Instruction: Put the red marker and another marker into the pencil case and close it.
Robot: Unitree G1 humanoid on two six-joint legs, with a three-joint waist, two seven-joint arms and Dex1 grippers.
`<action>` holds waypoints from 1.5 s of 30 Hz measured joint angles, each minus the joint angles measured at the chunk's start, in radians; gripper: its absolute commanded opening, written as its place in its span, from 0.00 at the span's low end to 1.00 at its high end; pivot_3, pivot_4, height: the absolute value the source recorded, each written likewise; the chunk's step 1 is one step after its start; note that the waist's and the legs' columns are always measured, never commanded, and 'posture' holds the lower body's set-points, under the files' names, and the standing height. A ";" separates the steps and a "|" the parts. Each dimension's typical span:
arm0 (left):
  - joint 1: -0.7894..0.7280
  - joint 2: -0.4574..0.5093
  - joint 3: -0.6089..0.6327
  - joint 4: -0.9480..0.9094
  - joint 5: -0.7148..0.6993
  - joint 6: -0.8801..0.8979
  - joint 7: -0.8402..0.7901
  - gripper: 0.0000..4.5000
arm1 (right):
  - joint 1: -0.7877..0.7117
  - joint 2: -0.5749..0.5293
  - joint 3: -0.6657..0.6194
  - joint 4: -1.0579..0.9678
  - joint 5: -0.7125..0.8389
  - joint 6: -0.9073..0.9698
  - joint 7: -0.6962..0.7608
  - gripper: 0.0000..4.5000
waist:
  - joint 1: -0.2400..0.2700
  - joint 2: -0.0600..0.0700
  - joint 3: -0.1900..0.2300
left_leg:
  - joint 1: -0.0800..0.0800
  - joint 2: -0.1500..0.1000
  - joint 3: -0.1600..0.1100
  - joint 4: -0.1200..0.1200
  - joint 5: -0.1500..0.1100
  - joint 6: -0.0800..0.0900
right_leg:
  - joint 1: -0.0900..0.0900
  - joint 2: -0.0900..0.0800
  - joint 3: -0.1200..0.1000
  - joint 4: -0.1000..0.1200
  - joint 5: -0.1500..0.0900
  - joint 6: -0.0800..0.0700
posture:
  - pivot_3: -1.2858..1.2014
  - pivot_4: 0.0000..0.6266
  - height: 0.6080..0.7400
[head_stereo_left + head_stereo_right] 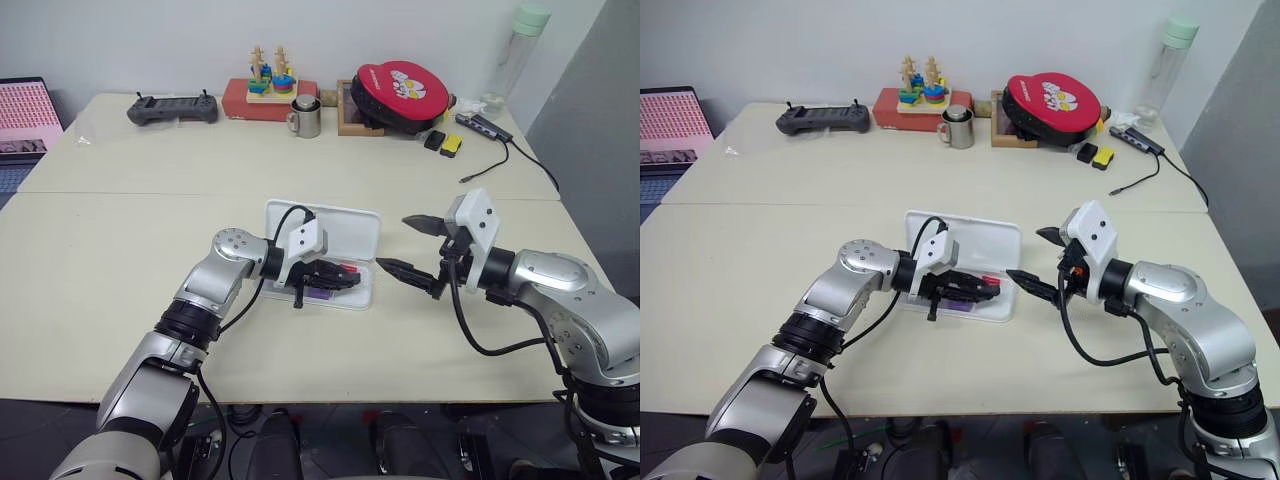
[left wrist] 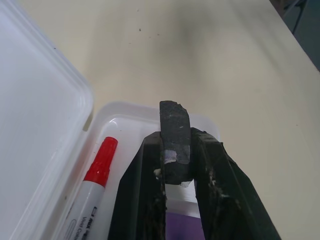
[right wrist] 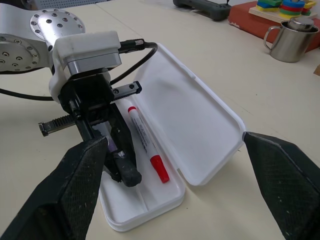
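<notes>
Beige table top, open room all round: left claw clenched on a dark stub, low in the open pencil case tray over the lilac marker, red marker already lying alongside. Right claw released, jaws wide, hovering just beside the case's end. Judgement: release and lift straight up clear of the tray rim, then swing the raised lid shut, right claw moving in behind it.

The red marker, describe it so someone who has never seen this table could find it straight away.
Look at the near middle of the cream table, where the pencil case lies open between the two arms. The red marker lies in its tray, beside the left tool. It is the slim white pen with a red cap, unlike the thicker purple marker next to it.
</notes>
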 measured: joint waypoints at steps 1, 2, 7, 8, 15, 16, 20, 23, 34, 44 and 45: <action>0.000 0.000 0.000 0.000 0.000 0.002 -0.001 0.10 | 0.000 0.000 0.002 0.000 0.000 0.000 -0.001 1.00 | 0.000 0.000 0.000 | 0.000 0.000 0.000 0.000 0.000 0.000 | 0.000 0.000 0.000 0.000 0.000 0.000 | 0.52 0.24 1.00; 0.000 0.000 0.000 0.000 0.001 0.006 -0.002 0.10 | 0.000 0.000 0.005 0.000 0.000 0.000 -0.002 1.00 | 0.000 0.000 0.000 | 0.000 0.000 0.000 0.000 0.000 0.000 | 0.000 0.000 0.000 0.000 0.000 0.001 | 0.52 0.24 1.00; 0.007 0.000 0.001 -0.009 0.001 0.019 -0.008 0.36 | 0.000 0.000 0.018 0.000 0.000 0.000 -0.003 1.00 | 0.000 0.000 0.000 | 0.000 0.000 0.000 0.000 0.000 0.000 | 0.000 0.000 0.000 0.000 0.000 0.000 | 0.52 0.24 1.00; 0.009 0.000 0.001 -0.013 0.000 0.023 -0.008 0.38 | 0.000 0.000 0.018 0.000 -0.001 0.000 -0.004 1.00 | 0.000 0.000 0.000 | 0.000 0.000 0.000 0.000 0.000 0.000 | 0.000 0.000 0.000 0.000 0.000 0.000 | 0.52 0.24 1.00; 0.013 -0.005 0.008 -0.021 -0.001 0.045 -0.013 0.71 | -0.001 0.000 0.019 0.000 -0.001 0.000 -0.005 1.00 | 0.000 0.000 0.000 | 0.000 0.000 0.000 0.000 0.000 0.000 | 0.000 0.000 0.000 0.001 0.000 0.000 | 0.52 0.24 1.00; 0.014 -0.008 0.009 -0.023 -0.001 0.050 -0.013 0.75 | -0.001 0.000 0.019 0.000 -0.001 0.000 -0.006 1.00 | 0.000 0.000 0.000 | 0.000 0.000 0.000 0.000 0.000 0.000 | 0.000 0.000 0.000 0.001 0.000 0.000 | 0.52 0.24 1.00; 0.018 -0.010 0.026 -0.044 -0.021 0.079 -0.010 0.92 | -0.008 0.010 0.019 0.003 -0.002 -0.001 -0.014 1.00 | 0.000 0.000 0.000 | 0.000 0.000 0.000 0.000 0.000 0.000 | 0.000 0.000 0.000 0.001 0.000 0.000 | 0.52 0.24 1.00; 0.045 0.008 0.109 -0.127 -0.084 0.153 0.027 1.00 | -0.114 0.053 0.035 0.088 -0.012 -0.008 -0.026 0.90 | -0.012 0.000 0.000 | 0.001 0.000 0.000 0.001 0.000 0.000 | 0.000 0.000 0.001 0.003 0.000 0.000 | 0.52 0.24 1.00; 0.256 0.190 0.484 -0.392 -0.268 0.364 0.212 1.00 | -0.541 0.184 0.146 0.730 -0.199 -0.178 -0.019 0.25 | -0.024 0.000 0.001 | 0.004 0.001 0.000 0.000 0.000 0.000 | -0.001 0.000 0.000 0.008 0.000 -0.003 | 0.52 0.24 1.00; 0.333 0.238 0.702 -0.500 -0.397 0.430 0.350 1.00 | -0.779 0.336 0.256 1.318 -0.405 -0.420 0.045 0.00 | -0.015 0.000 0.001 | 0.003 0.001 0.001 -0.002 0.000 0.000 | -0.001 0.000 -0.001 0.006 0.001 -0.006 | 0.52 0.24 1.00; 0.333 0.237 0.705 -0.501 -0.401 0.431 0.355 1.00 | -0.781 0.339 0.258 1.329 -0.409 -0.426 0.047 0.00 | -0.014 0.000 0.001 | 0.003 0.001 0.001 -0.002 0.000 0.000 | -0.001 0.000 -0.001 0.006 0.001 -0.006 | 0.52 0.24 1.00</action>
